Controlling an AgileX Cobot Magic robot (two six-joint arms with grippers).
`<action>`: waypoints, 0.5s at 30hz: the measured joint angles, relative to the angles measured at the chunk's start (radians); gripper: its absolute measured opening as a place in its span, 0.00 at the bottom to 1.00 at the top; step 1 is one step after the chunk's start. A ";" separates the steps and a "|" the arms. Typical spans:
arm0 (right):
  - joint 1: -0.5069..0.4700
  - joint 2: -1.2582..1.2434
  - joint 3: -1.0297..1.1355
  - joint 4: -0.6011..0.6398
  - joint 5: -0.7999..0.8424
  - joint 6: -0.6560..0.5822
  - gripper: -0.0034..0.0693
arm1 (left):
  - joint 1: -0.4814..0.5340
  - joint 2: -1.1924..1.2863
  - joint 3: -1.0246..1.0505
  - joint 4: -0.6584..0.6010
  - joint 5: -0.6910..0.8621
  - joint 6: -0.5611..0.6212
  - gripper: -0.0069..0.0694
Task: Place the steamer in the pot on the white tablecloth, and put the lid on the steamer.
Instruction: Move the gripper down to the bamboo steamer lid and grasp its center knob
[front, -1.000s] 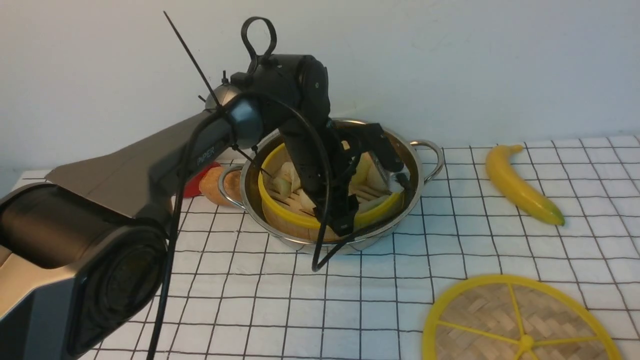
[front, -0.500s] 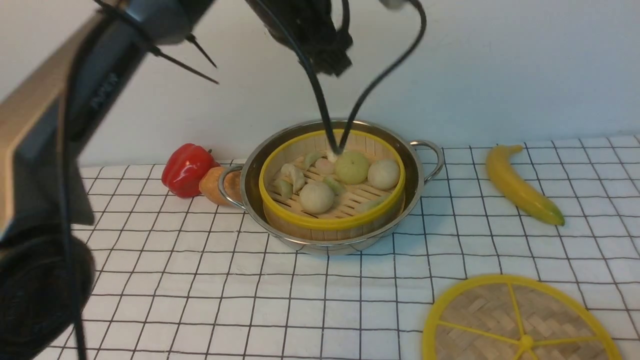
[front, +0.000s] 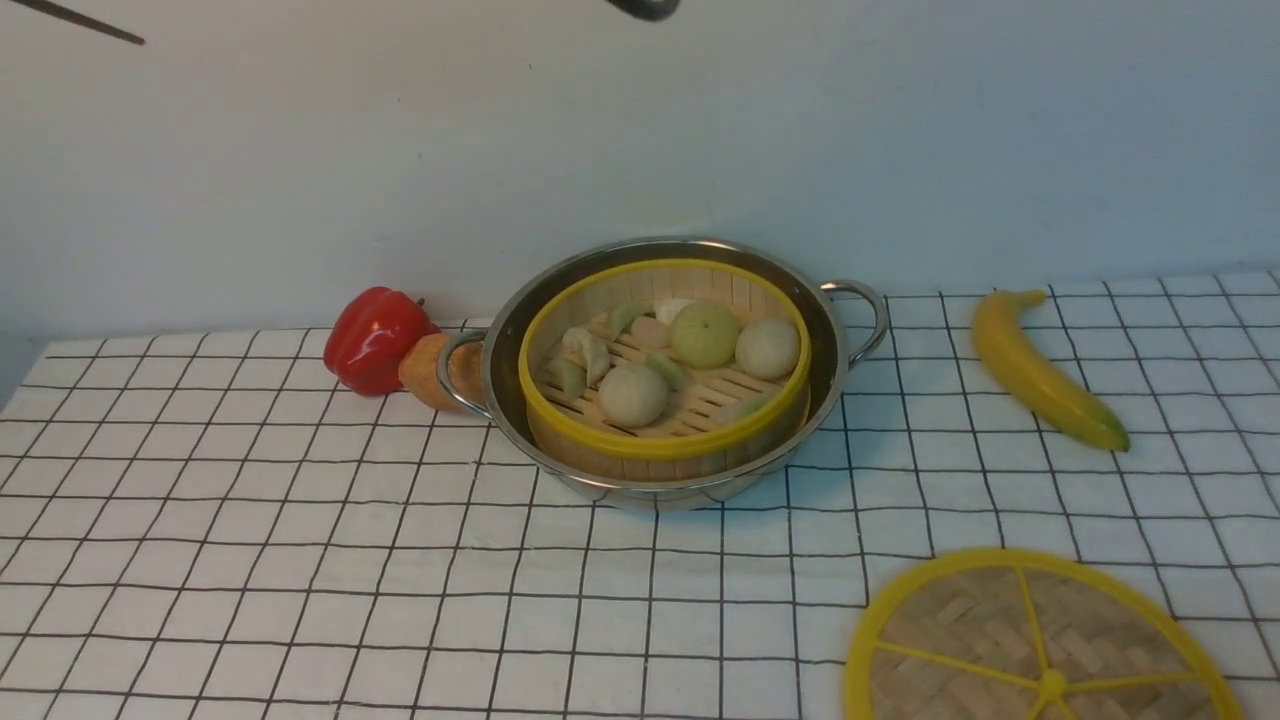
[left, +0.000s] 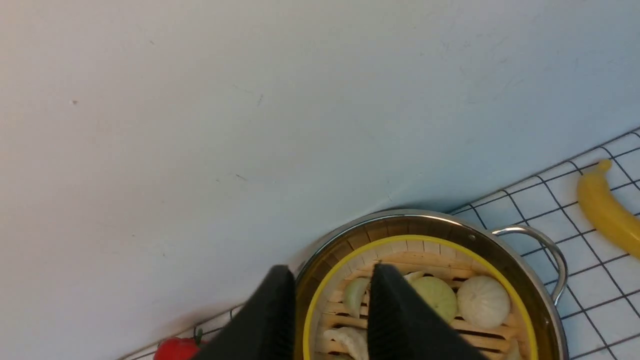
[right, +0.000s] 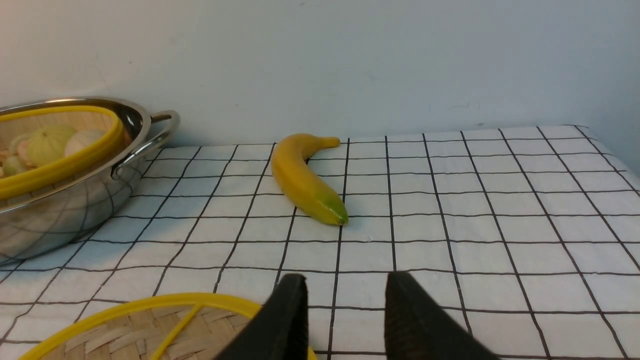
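The steamer (front: 660, 447), a yellow-rimmed bamboo basket with pale buns and dumplings, sits inside the shiny pot (front: 835, 330) on the white tablecloth (front: 300, 560). The lid (front: 1000, 640), a woven disc with yellow spokes, lies flat at the front right, partly cut off by the frame. My left gripper (left: 332, 270) hangs high above the steamer (left: 430, 239) and pot (left: 435, 216), open with nothing between its fingers. My right gripper (right: 345, 276) is open and empty, low over the cloth beside the lid (right: 125, 330).
A banana (front: 1040, 370) lies right of the pot. A red pepper (front: 375, 340) and an orange-brown item (front: 425, 370) sit by the pot's left handle. A pale wall stands close behind. A dark bit of arm (front: 645, 8) shows at the top edge.
My left arm has lifted out of the pot and risen almost out of the front view, leaving the steamer resting in the pot. The lid, banana and pepper have not moved.
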 joint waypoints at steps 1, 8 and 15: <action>0.000 0.000 0.000 0.000 0.000 0.000 0.38 | 0.000 0.000 0.001 0.018 0.001 0.000 0.32; 0.000 0.000 0.000 0.000 0.000 0.000 0.38 | 0.021 -0.228 0.374 0.079 -0.194 0.001 0.29; 0.000 0.000 0.000 0.000 0.000 0.000 0.38 | 0.272 -0.646 1.071 -0.068 -0.727 0.008 0.29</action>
